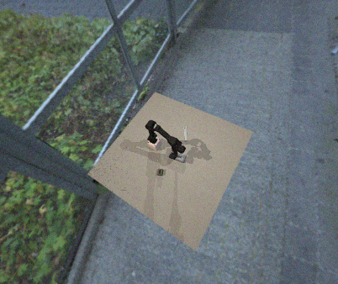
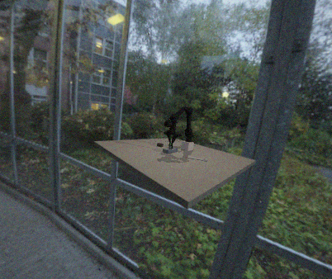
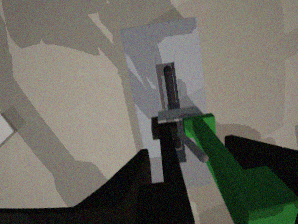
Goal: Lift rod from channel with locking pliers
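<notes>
Gripping the pliers point(image 3: 215, 165), jaws seemingly around the rod point(image 3: 170, 85).

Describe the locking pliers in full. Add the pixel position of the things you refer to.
The locking pliers point(image 3: 220, 157) have a chunky bright green handle and a black one, spread apart, with a grey crosspiece at the head and a slim grey bar between the handles. The handles look plastic-coated and the grey parts metallic. They are held between the fingers of the gripper point(image 1: 172, 156) point(image 2: 171, 141) point(image 3: 186, 144), head over the slot in the pale grey block point(image 1: 182, 160) point(image 2: 169, 151) point(image 3: 187, 47). Whether the jaws touch the rod is unclear.
</notes>
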`<action>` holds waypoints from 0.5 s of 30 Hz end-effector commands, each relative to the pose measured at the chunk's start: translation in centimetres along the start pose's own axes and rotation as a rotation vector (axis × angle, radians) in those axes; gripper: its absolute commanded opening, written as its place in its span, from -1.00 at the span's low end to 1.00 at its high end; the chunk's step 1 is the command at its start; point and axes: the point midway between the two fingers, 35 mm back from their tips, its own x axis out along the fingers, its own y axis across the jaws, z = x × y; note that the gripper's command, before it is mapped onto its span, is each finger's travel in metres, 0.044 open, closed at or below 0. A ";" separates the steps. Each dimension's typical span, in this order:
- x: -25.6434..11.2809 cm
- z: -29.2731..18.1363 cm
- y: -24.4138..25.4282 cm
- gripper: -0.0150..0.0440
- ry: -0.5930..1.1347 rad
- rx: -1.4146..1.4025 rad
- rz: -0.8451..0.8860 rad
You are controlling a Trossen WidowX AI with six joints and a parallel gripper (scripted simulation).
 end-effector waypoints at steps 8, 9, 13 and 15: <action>-0.1 0.1 -0.2 -0.13 -0.002 -0.003 -0.006; -0.2 0.1 -0.2 -0.13 -0.002 -0.003 -0.005; -0.6 0.1 -0.2 -0.13 -0.001 -0.003 -0.003; -0.7 0.1 -0.3 -0.13 -0.001 -0.004 -0.002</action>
